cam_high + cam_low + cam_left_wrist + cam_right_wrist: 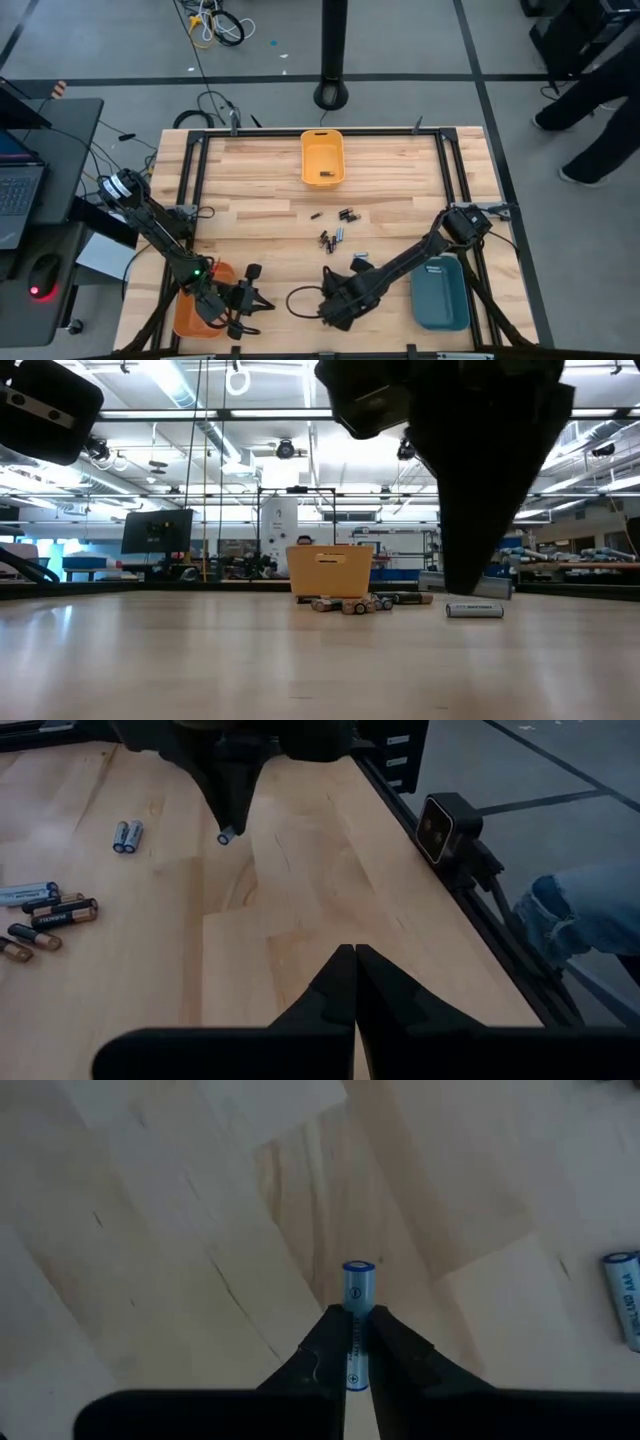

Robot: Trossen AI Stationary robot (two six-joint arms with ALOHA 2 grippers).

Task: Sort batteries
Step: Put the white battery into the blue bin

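- Wooden table [260,225] has three bins: a yellow bin [322,158] at the far edge with at least one dark battery in it, an orange bin [190,310] under the left arm, and a teal bin [440,293] at the right, contents not visible.
- Sorting looks barely begun: a loose cluster of batteries [333,228] lies mid-table, dark and pale mixed, plus a stray pale pair [474,610].
- Right gripper [352,1348], near the front edge, has its fingers nipped narrowly on a blue battery [357,1295], which pokes out past the tips.
- Left gripper [353,960], beside the orange bin, is closed and empty.
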